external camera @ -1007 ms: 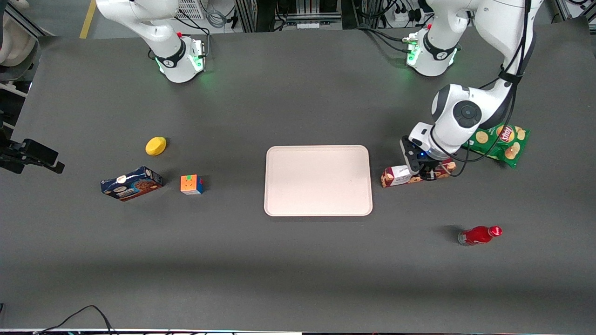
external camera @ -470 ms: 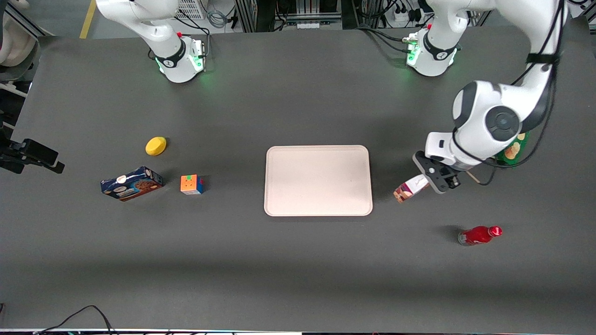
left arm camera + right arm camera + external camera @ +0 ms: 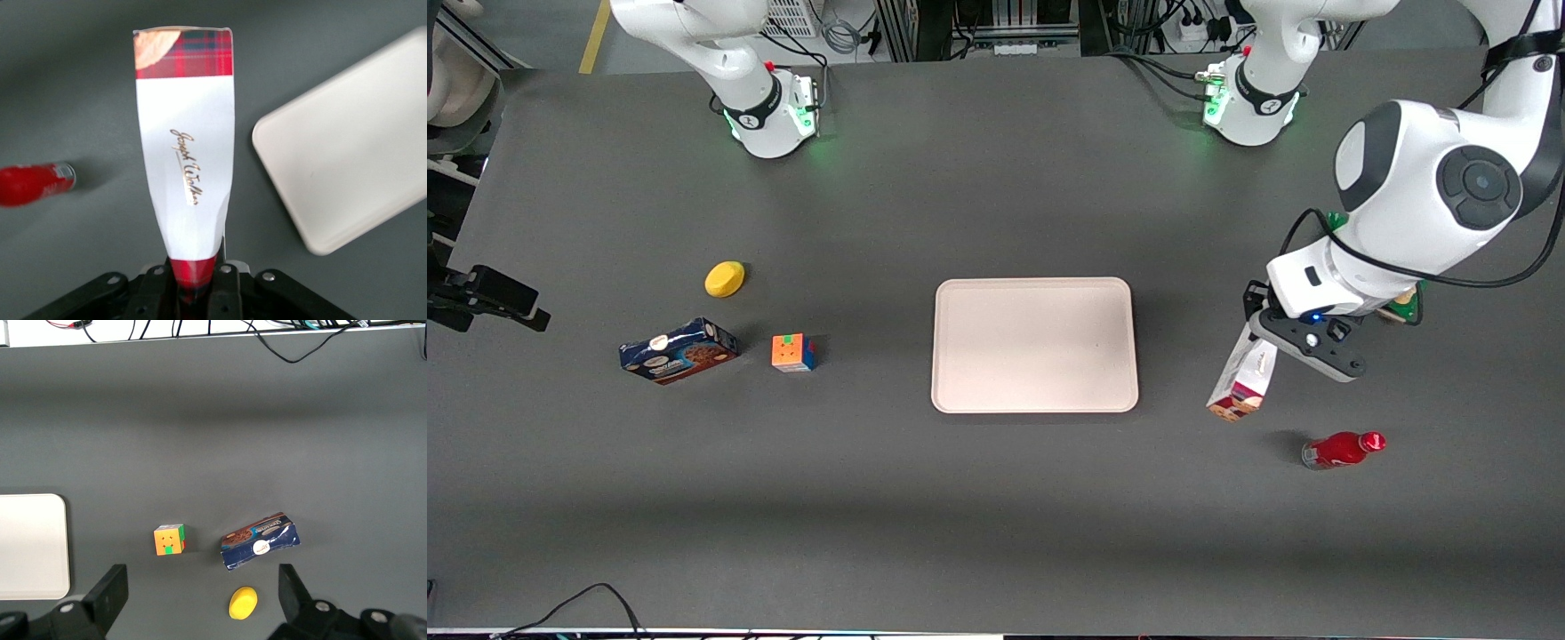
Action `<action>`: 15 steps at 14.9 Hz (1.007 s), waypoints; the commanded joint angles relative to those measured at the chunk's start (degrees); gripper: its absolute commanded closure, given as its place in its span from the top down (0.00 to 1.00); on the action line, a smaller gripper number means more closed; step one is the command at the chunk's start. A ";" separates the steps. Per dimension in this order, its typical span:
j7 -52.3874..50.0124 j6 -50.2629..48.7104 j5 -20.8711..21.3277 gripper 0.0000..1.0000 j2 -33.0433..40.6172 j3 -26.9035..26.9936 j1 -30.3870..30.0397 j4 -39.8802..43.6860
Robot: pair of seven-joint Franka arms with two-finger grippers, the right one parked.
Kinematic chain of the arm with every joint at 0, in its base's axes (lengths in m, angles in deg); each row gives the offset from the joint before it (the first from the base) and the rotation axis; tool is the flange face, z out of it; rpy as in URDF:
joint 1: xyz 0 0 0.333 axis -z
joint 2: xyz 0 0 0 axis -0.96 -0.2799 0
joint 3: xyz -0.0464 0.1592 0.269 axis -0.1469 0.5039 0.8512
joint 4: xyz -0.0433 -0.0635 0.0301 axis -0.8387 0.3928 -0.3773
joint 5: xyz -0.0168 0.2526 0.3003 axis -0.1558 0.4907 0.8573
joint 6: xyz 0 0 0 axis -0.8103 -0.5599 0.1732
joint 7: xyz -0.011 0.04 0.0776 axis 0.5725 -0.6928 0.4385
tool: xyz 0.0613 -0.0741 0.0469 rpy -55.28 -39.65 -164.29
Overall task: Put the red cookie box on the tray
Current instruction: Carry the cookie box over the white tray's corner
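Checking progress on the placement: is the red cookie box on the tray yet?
Not yet. The gripper, shut on the red cookie box, holds it lifted beside the tray, which is bare.

End effector [image 3: 1294, 342] holds red cookie box [image 3: 1242, 378] (tilted) beside tray [image 3: 1034, 345].

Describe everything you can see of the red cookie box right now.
The red cookie box is a long slim carton, dark-red plaid with a large white panel bearing gold script and a cookie picture at its free end. The gripper is shut on one end, so it is held tilted, lifted off the table, free end tipped up. It is beside the tray, not over it, toward the working arm's end, with the red bottle nearer the front camera.
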 commanded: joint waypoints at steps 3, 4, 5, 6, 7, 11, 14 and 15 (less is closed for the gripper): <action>-28.76 -1.09 1.65 0.00 -2.79 -7.88 2.30 5.19; -31.49 -1.00 3.22 0.00 -3.15 -8.85 2.56 5.19; -34.48 -1.00 4.63 0.00 -3.85 -9.99 2.65 5.02; -37.55 -0.83 6.21 0.00 -4.72 -11.22 3.09 4.75; -40.80 -0.39 8.32 0.00 -5.43 -12.19 3.61 4.40; -50.93 13.47 13.26 0.00 -7.45 -14.14 4.50 -5.07; -52.69 18.24 17.37 0.00 -9.65 -14.14 5.20 -9.39; -55.22 18.51 19.22 0.00 -10.52 -14.14 5.37 -9.75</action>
